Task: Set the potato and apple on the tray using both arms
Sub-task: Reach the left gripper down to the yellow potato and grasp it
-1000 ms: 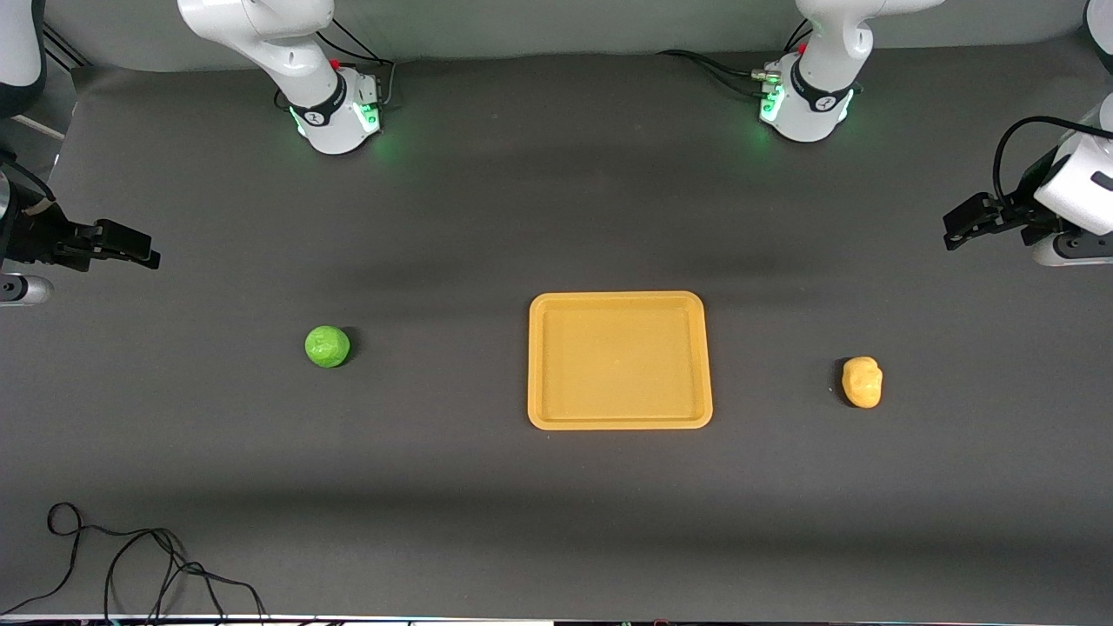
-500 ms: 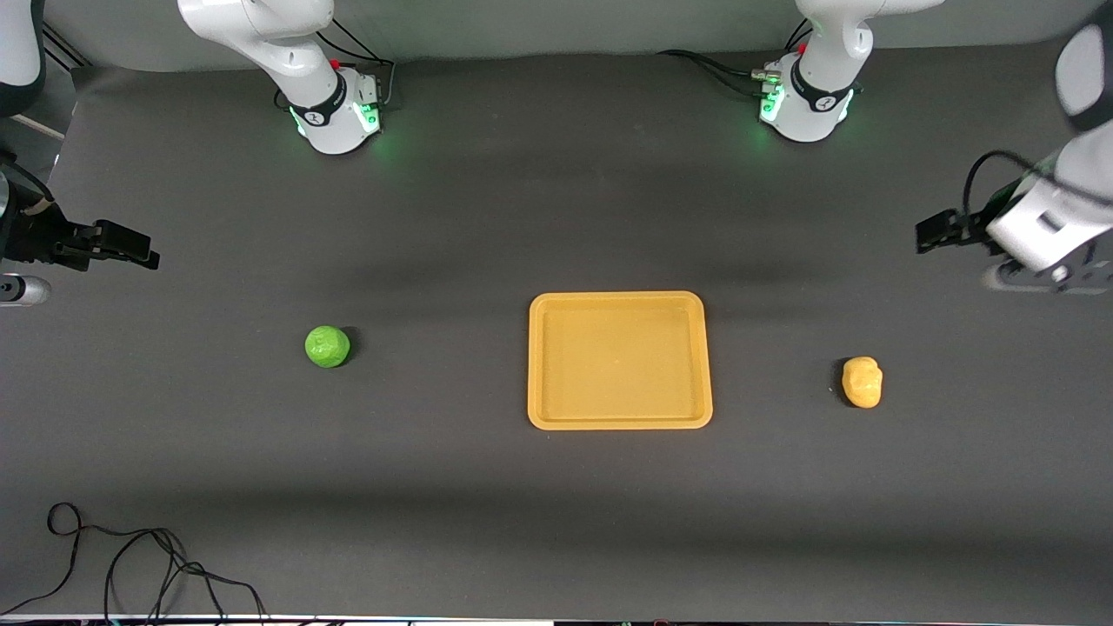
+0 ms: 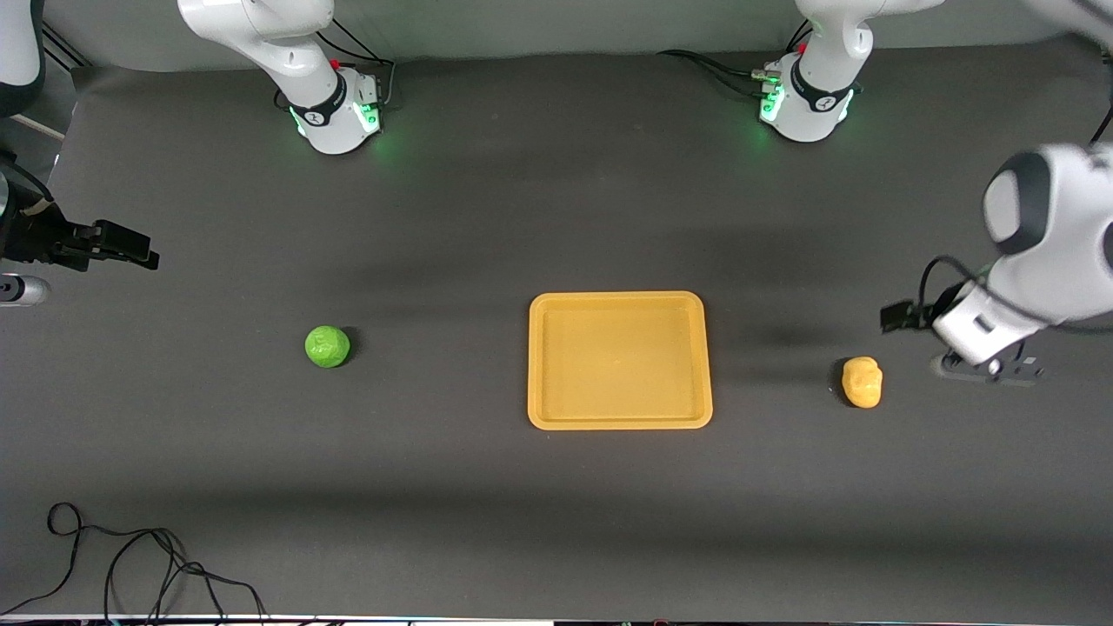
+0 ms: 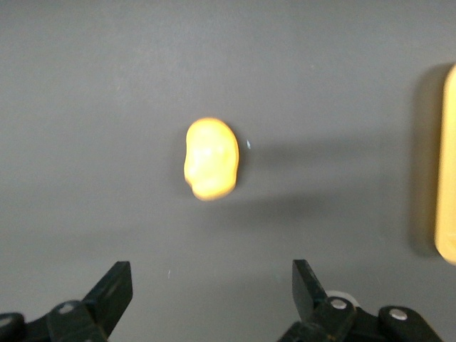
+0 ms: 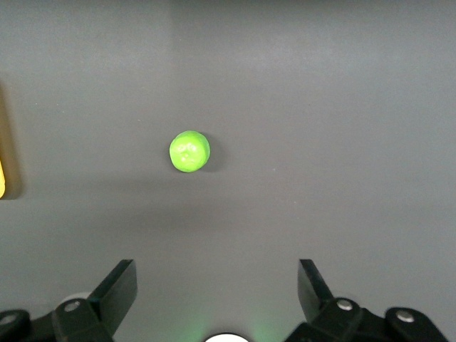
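Note:
The yellow-orange potato [image 3: 862,382] lies on the dark table toward the left arm's end. The green apple [image 3: 327,346] lies toward the right arm's end. The orange-yellow tray [image 3: 556,360] sits between them with nothing on it. My left gripper [image 3: 898,316] hangs over the table close beside the potato, open and empty. In the left wrist view the potato [image 4: 211,168] lies ahead of the open left gripper [image 4: 211,285]. My right gripper [image 3: 139,255] waits over the table's end, open and empty. The right wrist view shows the apple [image 5: 189,151] well ahead of the right gripper [image 5: 217,281].
A loose black cable [image 3: 130,556] lies at the table's front corner on the right arm's end. The two arm bases [image 3: 335,113] [image 3: 804,104] stand along the table's back edge. The tray's edge shows in the left wrist view [image 4: 449,164].
My left arm has swung down and in from the table's end to a spot close beside the potato. The right arm, apple, potato and tray have not moved.

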Tool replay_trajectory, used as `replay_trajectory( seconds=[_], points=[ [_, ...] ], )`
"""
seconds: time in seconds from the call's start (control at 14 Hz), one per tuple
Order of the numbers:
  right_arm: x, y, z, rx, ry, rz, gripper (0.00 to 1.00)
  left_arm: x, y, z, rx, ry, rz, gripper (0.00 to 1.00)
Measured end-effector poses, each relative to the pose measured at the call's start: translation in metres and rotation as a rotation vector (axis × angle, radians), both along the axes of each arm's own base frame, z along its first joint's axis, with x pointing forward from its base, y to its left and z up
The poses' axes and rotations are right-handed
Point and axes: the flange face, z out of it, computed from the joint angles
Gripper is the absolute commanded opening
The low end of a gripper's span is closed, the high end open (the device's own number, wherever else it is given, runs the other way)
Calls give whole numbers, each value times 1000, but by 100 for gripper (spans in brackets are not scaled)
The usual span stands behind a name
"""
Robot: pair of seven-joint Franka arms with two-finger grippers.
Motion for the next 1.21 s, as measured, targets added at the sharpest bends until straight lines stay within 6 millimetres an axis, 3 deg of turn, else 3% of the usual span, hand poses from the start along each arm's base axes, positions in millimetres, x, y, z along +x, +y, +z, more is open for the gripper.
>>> replay_trajectory(
  seconds=[0.21,0.36,0.57,0.79,0.86,0.93,1.21],
  points=[
    [0,0,1,0,-1,0,100,16,1,-75,-10,-40,1,100],
    [0,0,1,0,-2,0,100,16,2,-113,-14,-44,2,100],
    [0,0,1,0,-3,0,100,14,2,-144,-18,-63,1,100],
    [0,0,1,0,-3,-1,100,14,2,-159,-19,-72,-1,97],
    [0,-1,1,0,-3,-1,100,14,2,-163,-19,-72,-1,87],
    [0,-1,1,0,-3,-1,100,13,2,-165,-19,-74,-1,69],
    [0,-1,1,0,-3,-1,100,13,2,-168,-20,-73,-1,11]
  ],
)
